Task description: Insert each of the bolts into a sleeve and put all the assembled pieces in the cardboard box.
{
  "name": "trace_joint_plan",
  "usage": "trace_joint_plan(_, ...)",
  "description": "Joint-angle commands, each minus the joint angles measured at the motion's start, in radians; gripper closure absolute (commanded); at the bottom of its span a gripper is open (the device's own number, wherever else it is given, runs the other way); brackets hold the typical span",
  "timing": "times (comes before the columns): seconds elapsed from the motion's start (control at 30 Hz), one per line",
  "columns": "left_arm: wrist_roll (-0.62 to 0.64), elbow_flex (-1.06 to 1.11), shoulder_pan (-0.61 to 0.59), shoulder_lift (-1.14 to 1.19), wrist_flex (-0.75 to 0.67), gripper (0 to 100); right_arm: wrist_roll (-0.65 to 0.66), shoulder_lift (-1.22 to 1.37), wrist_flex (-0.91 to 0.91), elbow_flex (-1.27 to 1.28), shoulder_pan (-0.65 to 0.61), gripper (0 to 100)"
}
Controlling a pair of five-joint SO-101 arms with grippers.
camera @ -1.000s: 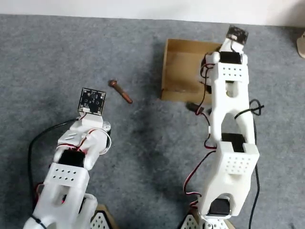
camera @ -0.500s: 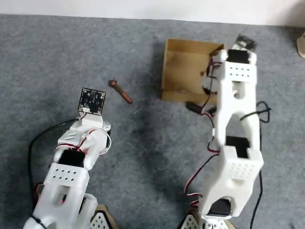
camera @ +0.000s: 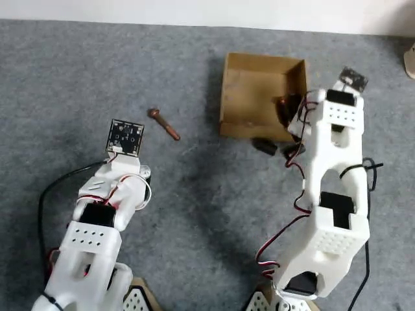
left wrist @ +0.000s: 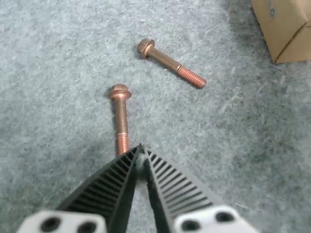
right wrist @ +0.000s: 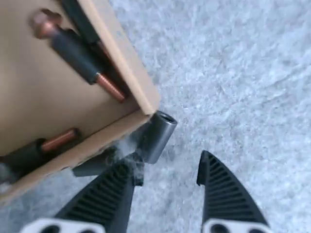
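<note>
At least two assembled pieces (right wrist: 77, 51) already lie in the cardboard box (right wrist: 125, 56); I judge the job partway done, with the remaining pairs still to assemble; my right gripper (right wrist: 167, 167) hangs with fingers spread and holding nothing, over a loose sleeve (right wrist: 158, 136) on the carpet (right wrist: 252, 73) that touches the box's outer corner; my left gripper (left wrist: 141, 151) has its fingers pressed together and empty, tip just beside the threaded end of the near bolt (left wrist: 120, 119); the far bolt (left wrist: 170, 63) lies close by, toward the box; next I need the right jaws down around the sleeve and the left opened for the near bolt; the box wall probably leaves little room for a finger.
</note>
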Motion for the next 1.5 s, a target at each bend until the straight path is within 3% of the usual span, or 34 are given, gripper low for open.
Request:
trace_joint_plan(0.0, -0.008, -0.002, 0.005, -0.004, -0.017, 99, 0.012, -0.059, -0.077, 0.010, 0.008, 83.9)
trace_joint_plan(0.33, -0.008, -0.002, 0.005, -0.004, -0.017, 99, -0.015, 0.085, -0.183, 0.030, 0.010, 83.9)
trace_joint_plan(0.73, -0.008, -0.002, 0.005, -0.004, -0.017, 99, -0.046, 0.199, -0.183, 0.033, -0.025, 83.9)
trace_joint_plan(1.17, -0.011, -0.002, 0.005, -0.004, -0.017, 99, -0.048, 0.105, -0.058, -0.005, -0.058, 83.9)
trace_joint_plan(1.47, -0.009, -0.002, 0.005, -0.004, -0.015, 99, -0.315, 0.076, -0.056, -0.004, -0.064, 83.9)
